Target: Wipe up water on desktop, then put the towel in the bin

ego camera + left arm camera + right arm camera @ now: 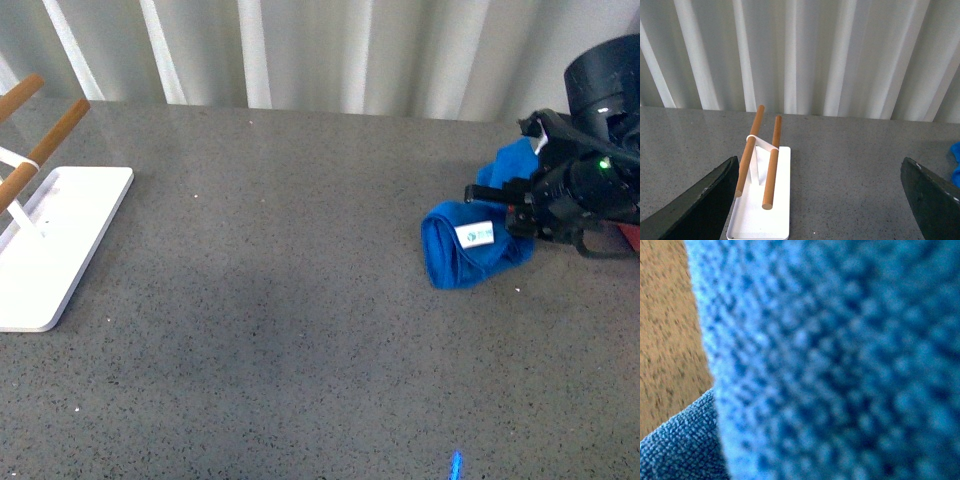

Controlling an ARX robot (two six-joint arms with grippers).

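Note:
The bright blue towel point(470, 245) hangs bunched at the right of the front view, its white label facing me, just over the dark grey speckled desktop point(300, 300). My right gripper point(520, 210) is shut on the towel's right end. In the right wrist view the towel point(840, 365) fills nearly the whole picture, blurred, and hides the jaws. A sliver of the salmon-pink bin point(630, 236) shows at the right edge behind the arm. My left gripper point(825, 200) is open and empty above the desktop point(850, 165), out of the front view. No water is discernible.
A white flat rack base point(45, 245) with brown wooden rods point(45, 140) stands at the left edge, also in the left wrist view point(762, 200). A pale corrugated wall point(300, 50) runs behind the desktop. A blue towel edge point(956, 160) shows at that view's right.

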